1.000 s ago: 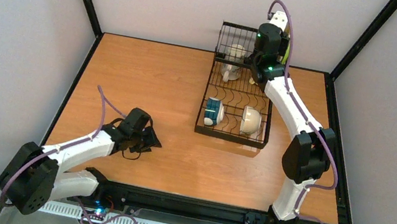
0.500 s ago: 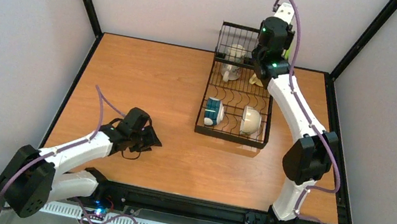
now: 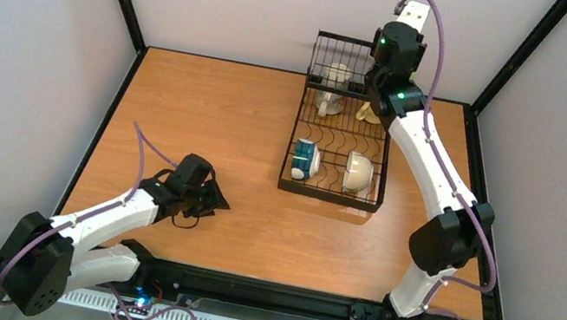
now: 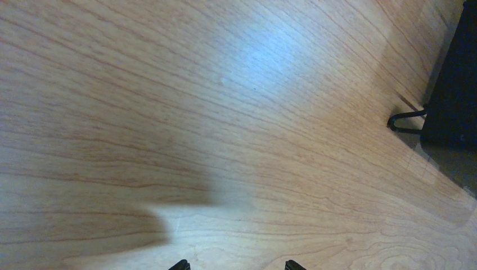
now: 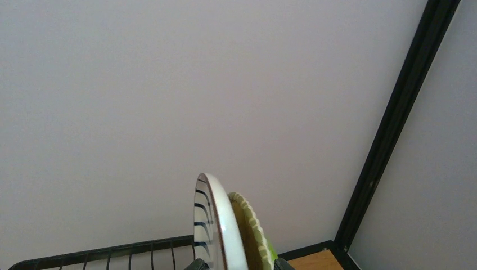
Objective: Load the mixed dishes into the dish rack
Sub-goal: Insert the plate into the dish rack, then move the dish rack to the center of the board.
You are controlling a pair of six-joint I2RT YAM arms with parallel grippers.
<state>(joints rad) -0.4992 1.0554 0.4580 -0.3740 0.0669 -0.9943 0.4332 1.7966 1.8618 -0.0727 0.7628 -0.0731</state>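
Right hand point(image 5: 238, 265) raised, rack point(image 3: 331, 193) holds mugs point(image 3: 328, 100), bowl point(image 3: 358, 171)

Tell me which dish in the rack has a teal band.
The cup at the dish rack's near-left corner; the bowl beside it and the mugs behind are plain cream-white.

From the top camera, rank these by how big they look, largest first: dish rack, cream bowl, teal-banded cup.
1. The dish rack, by far the largest.
2. The cream bowl and the teal-banded cup look about alike, side by side at the rack's near end, so I won't rank one over the other.
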